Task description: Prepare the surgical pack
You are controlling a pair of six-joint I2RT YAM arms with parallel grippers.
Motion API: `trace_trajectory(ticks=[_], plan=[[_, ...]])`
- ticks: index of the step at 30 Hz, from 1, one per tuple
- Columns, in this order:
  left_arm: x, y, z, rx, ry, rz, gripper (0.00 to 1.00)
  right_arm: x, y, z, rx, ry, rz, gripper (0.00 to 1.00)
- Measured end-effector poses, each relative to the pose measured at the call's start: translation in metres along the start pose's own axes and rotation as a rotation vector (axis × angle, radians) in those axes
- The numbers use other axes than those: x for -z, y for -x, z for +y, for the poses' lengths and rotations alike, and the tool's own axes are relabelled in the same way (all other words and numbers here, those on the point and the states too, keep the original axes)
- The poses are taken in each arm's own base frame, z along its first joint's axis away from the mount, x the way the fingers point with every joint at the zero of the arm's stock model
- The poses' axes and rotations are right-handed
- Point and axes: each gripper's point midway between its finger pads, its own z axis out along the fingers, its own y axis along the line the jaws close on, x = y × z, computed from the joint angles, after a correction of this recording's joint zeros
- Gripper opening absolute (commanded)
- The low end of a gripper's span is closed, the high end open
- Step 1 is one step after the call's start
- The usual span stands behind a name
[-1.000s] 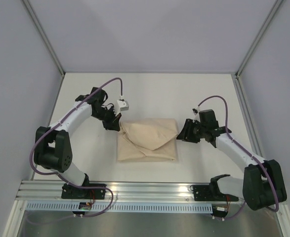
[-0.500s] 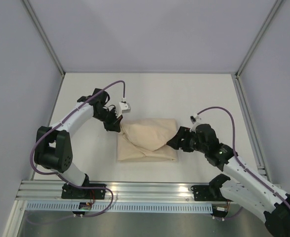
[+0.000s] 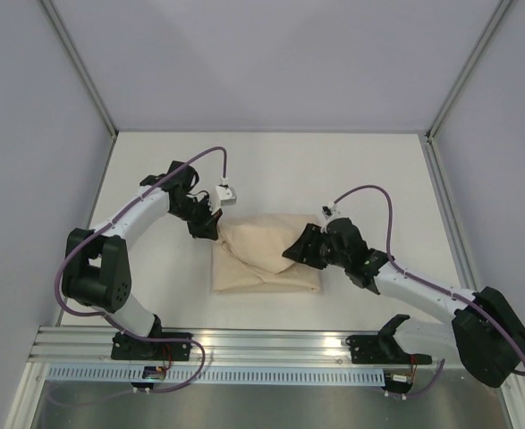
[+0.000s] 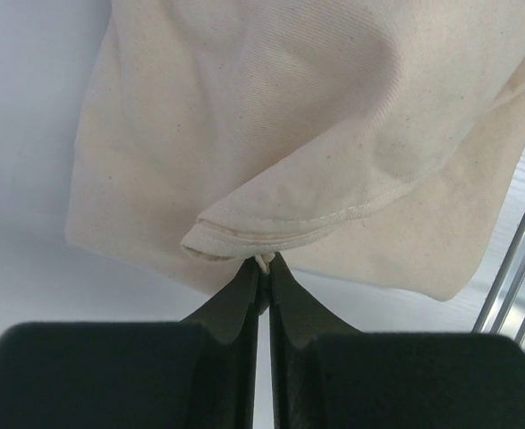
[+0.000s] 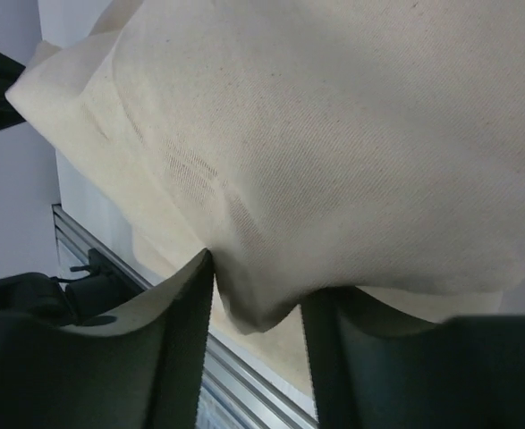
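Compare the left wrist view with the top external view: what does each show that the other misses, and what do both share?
Only the left wrist view shows the stitched hem along the folded flap, and how thin the pinched bit of cloth is. Only the top external view shows the right tool at the bundle's right side, the bundle's whole outline and the white table around it. Both show the tan wrap and the left tool shut on its corner.
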Motion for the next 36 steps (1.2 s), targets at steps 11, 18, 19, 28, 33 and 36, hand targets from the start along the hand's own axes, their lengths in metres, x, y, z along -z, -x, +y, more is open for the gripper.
trace_trajectory(ticks=[11, 18, 19, 28, 33, 36], plan=[[0.012, 0.003, -0.002, -0.033, 0.037, 0.004, 0.38, 0.005, 0.002, 0.027, -0.052, 0.059, 0.051, 0.00], [0.035, 0.003, -0.012, -0.074, 0.065, 0.041, 0.47, 0.033, -0.025, 0.056, -0.075, 0.136, 0.277, 0.01], [0.038, 0.003, -0.013, -0.080, 0.067, 0.051, 0.48, 0.035, -0.030, 0.054, -0.082, 0.133, 0.306, 0.00], [0.065, 0.009, -0.033, -0.079, 0.083, 0.056, 0.54, 0.048, -0.063, 0.029, -0.082, 0.066, 0.459, 0.30], [0.060, 0.011, -0.032, 0.058, 0.091, 0.044, 0.58, 0.050, -0.088, -0.005, -0.113, -0.021, 0.514, 0.54], [0.051, 0.009, -0.024, 0.160, 0.104, 0.059, 0.60, 0.055, -0.091, -0.018, -0.100, -0.090, 0.518, 0.65]])
